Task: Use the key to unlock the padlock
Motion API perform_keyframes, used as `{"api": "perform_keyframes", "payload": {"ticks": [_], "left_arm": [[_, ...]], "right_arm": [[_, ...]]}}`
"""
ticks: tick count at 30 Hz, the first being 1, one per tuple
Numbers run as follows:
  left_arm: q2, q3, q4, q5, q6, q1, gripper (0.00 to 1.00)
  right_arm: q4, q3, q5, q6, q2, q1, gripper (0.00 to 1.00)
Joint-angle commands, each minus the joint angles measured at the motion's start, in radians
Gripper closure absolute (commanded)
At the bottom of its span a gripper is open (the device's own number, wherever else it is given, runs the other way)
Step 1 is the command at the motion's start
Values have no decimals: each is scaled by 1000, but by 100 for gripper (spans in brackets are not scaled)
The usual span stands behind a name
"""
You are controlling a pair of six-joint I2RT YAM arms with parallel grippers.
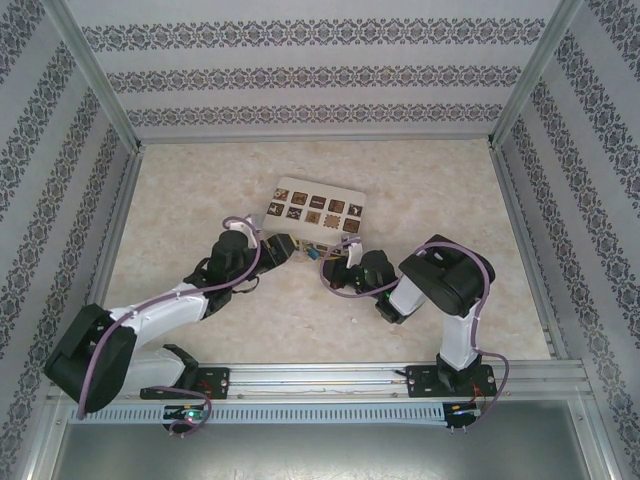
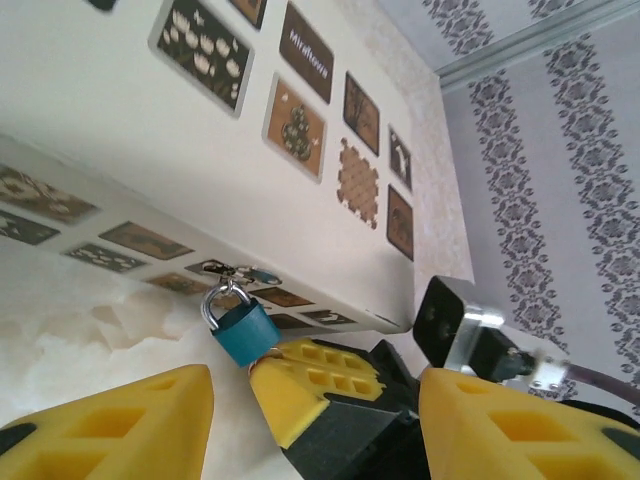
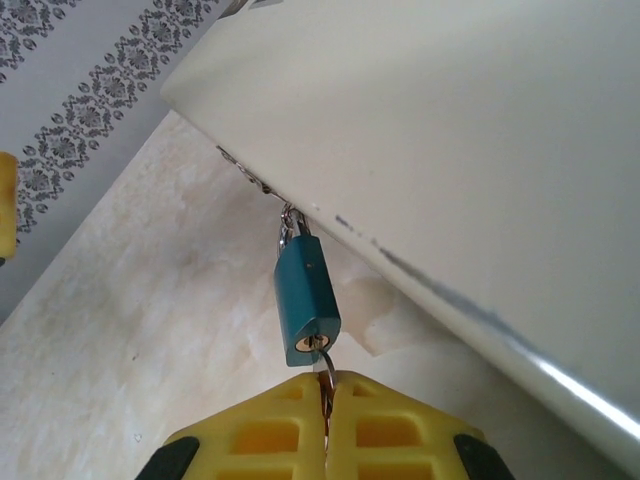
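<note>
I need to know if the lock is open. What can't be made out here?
- Right wrist view: the key shows only a sliver below the padlock; its head is hidden inside the right gripper.
- Both wrist views: whether the shackle is released is too small to tell.
- Top view: padlock and key are too small, tucked between the arms' ends.

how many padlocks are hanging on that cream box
1: the teal padlock hangs at the edge of the cream box, with the key in its keyhole, pinched by the right fingers. The box's other sides are hidden.
</note>
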Motion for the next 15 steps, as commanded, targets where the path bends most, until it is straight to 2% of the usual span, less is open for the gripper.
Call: {"api": "perform_keyframes", "payload": {"ticks": [1, 15], "left_arm": [[-30, -30, -32, -30, -20, 13, 43], [-7, -52, -15, -11, -112, 12, 44]], "right_arm": [[-66, 23, -54, 69, -14, -9, 100], [-129, 50, -88, 141, -45, -8, 100]]}}
